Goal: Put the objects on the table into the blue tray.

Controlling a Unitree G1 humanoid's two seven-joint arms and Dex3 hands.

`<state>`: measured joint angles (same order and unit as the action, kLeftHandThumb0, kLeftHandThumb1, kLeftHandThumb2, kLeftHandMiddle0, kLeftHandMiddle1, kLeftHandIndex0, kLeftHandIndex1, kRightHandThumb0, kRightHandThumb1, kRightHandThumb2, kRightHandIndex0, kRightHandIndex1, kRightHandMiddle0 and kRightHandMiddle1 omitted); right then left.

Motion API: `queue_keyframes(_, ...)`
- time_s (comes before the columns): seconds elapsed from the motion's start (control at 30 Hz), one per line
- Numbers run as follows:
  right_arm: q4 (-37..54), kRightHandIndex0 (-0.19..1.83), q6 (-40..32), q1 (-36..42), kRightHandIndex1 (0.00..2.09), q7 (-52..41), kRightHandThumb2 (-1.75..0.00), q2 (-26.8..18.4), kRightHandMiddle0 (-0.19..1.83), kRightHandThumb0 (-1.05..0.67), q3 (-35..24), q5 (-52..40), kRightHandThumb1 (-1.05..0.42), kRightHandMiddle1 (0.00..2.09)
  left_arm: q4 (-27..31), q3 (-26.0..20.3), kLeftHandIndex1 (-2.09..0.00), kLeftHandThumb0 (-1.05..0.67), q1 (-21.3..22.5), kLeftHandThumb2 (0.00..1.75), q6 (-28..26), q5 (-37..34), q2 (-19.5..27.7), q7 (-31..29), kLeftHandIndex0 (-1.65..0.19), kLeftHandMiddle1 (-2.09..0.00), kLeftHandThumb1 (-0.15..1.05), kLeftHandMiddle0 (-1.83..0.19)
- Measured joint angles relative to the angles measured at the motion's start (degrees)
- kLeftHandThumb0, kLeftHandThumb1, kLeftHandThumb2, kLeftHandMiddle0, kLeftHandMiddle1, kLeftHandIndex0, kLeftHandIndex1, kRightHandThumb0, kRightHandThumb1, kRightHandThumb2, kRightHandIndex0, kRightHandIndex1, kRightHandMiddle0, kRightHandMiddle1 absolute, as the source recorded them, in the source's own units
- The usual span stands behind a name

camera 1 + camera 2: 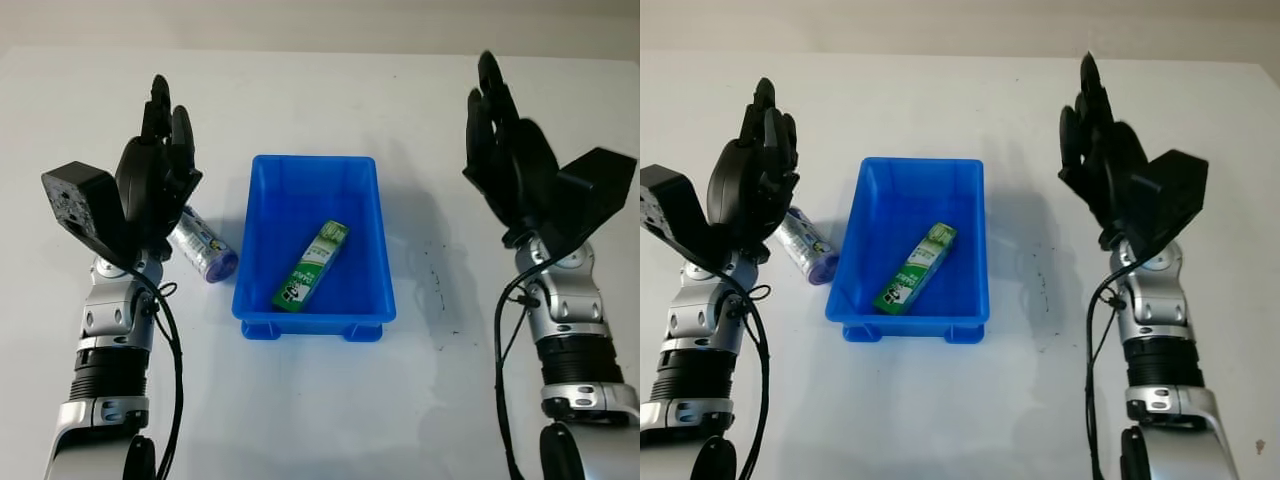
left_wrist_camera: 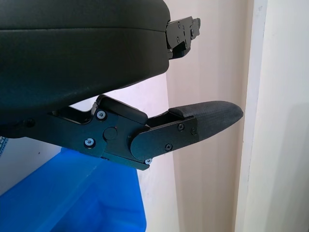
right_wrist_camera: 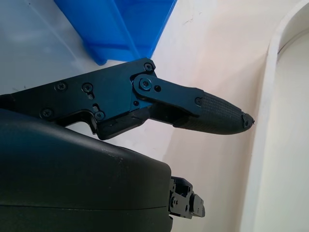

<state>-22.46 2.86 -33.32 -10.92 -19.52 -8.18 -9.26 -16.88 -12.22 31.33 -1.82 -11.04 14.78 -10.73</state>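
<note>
One tray [image 1: 262,225], one box [image 1: 311,265], one bottle [image 1: 203,247]

Both arms rise from below, forearms upright. The left robot hand [image 1: 160,165] is open and raised; the right robot hand [image 1: 505,140] is likewise open and raised.

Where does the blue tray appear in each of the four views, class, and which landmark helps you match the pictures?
Left eye view: blue tray at the centre, between the two raised hands.
Right eye view: just left of centre.
Left wrist view: one blue corner behind the black hand shell.
Right wrist view: its base and a foot beyond the finger.
Shared landmark: the green box lying in the tray, seen in both eye views.
</note>
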Motion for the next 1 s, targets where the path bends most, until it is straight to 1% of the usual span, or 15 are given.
queue_keyframes(0.33,-0.02,-0.19,-1.83,-0.01,0.00,0.62,-0.74,1.12,-0.19,-0.77,-0.50,0.18,-1.05,0.00,0.09,-0.14,0.00,-0.73,0.01,0.67,-1.61,-0.02,0.61,-0.02,0.19,0.00,1.05,0.19)
queue_keyframes(0.43,0.08,-0.19,-1.84,-0.01,0.00,0.62,-0.73,1.38,-0.19,-0.77,-0.54,0.17,-1.05,0.00,0.46,-0.35,0.00,-0.72,0.01,0.61,-1.50,-0.58,1.79,-2.24,0.19,-0.01,1.05,0.18)
queue_keyframes(0.47,0.20,-0.19,-1.85,-0.01,0.00,0.62,-0.73,1.49,-0.19,-0.77,-0.56,0.14,-1.05,0.00,0.92,-0.59,-0.03,-0.68,0.01,0.57,-1.50,-1.40,2.79,-4.18,0.16,-0.04,1.05,0.14)
queue_keyframes(0.53,0.46,-0.19,-2.04,-0.01,0.00,0.62,-0.73,1.66,-0.19,-0.77,-0.57,0.13,-1.05,0.00,1.77,-1.27,-0.06,-0.63,0.11,0.52,-1.46,-2.70,5.79,-8.79,0.10,-0.08,1.05,0.06)
queue_keyframes(0.57,0.59,-0.19,-2.17,0.00,0.00,0.63,-0.73,1.68,-0.19,-0.77,-0.59,0.14,-1.05,0.00,1.94,-1.42,-0.08,-0.61,0.23,0.47,-1.12,-2.75,7.99,-11.30,0.05,-0.10,1.05,0.00)
queue_keyframes(0.6,0.74,-0.19,-2.30,0.00,0.00,0.63,-0.73,1.70,-0.19,-0.77,-0.69,0.12,-1.05,0.00,1.99,-1.41,-0.10,-0.62,0.43,0.40,-0.24,-2.39,10.47,-13.64,0.01,-0.11,1.04,-0.06)
queue_keyframes(0.63,0.90,-0.19,-2.37,0.01,0.00,0.60,-0.73,1.73,-0.19,-0.77,-0.75,0.09,-1.05,0.00,2.45,-1.10,-0.11,-0.66,0.61,0.28,1.06,0.19,13.73,-14.73,-0.04,-0.10,1.05,-0.13)
queue_keyframes(0.67,0.96,-0.19,-2.40,0.01,0.00,0.56,-0.74,1.74,-0.19,-0.77,-0.81,0.04,-1.05,0.00,3.19,-0.87,-0.12,-0.69,0.89,0.21,2.01,2.99,16.87,-14.92,-0.07,-0.10,1.05,-0.17)
queue_keyframes(0.73,0.96,-0.19,-2.43,0.01,0.00,0.51,-0.74,1.75,-0.19,-0.77,-0.98,0.00,-1.05,0.00,4.59,-0.87,-0.12,-0.63,2.22,0.10,2.93,6.81,21.87,-14.74,-0.11,-0.08,0.98,-0.20)
queue_keyframes(0.8,0.96,-0.19,-2.46,0.00,0.00,0.40,-0.74,1.93,-0.19,-0.76,-1.03,-0.14,-1.05,0.00,7.81,-1.01,-0.13,-0.55,3.87,0.05,-0.03,8.22,24.82,-14.84,-0.14,-0.08,0.91,-0.22)
queue_keyframes(0.83,0.97,-0.19,-2.46,-0.01,0.00,0.20,-0.74,2.23,-0.19,-0.75,-0.98,-0.21,-1.05,0.00,9.58,-0.80,-0.13,-0.54,4.40,0.05,-1.91,9.46,26.40,-14.96,-0.15,-0.08,0.90,-0.23)
queue_keyframes(0.87,0.96,-0.19,-2.46,0.00,0.00,0.07,-0.74,2.50,-0.19,-0.75,-0.96,-0.24,-1.05,0.00,11.16,-0.40,-0.15,-0.52,4.80,0.04,-3.64,10.90,28.05,-15.33,-0.20,-0.10,0.88,-0.30)
queue_keyframes(0.9,0.95,-0.19,-2.45,-0.01,0.00,-0.14,-0.75,2.61,-0.19,-0.74,-0.96,-0.26,-1.05,0.00,12.30,0.26,-0.17,-0.52,5.09,0.05,-4.44,12.78,29.97,-15.89,-0.29,-0.10,0.86,-0.37)
queue_keyframes(0.93,0.88,-0.19,-2.41,-0.01,0.00,-0.50,-0.75,2.63,-0.19,-0.74,-0.96,-0.26,-1.05,0.00,13.06,0.99,-0.18,-0.51,5.17,0.05,-4.18,14.72,31.91,-16.48,-0.34,-0.10,0.85,-0.41)
queue_keyframes(1.0,0.40,-0.19,-2.10,-0.02,0.00,-0.93,-0.75,2.64,-0.19,-0.73,-1.02,-0.29,-1.05,0.00,13.41,2.17,-0.18,-0.49,5.30,0.04,-2.22,18.12,34.67,-17.28,-0.37,-0.10,0.84,-0.45)
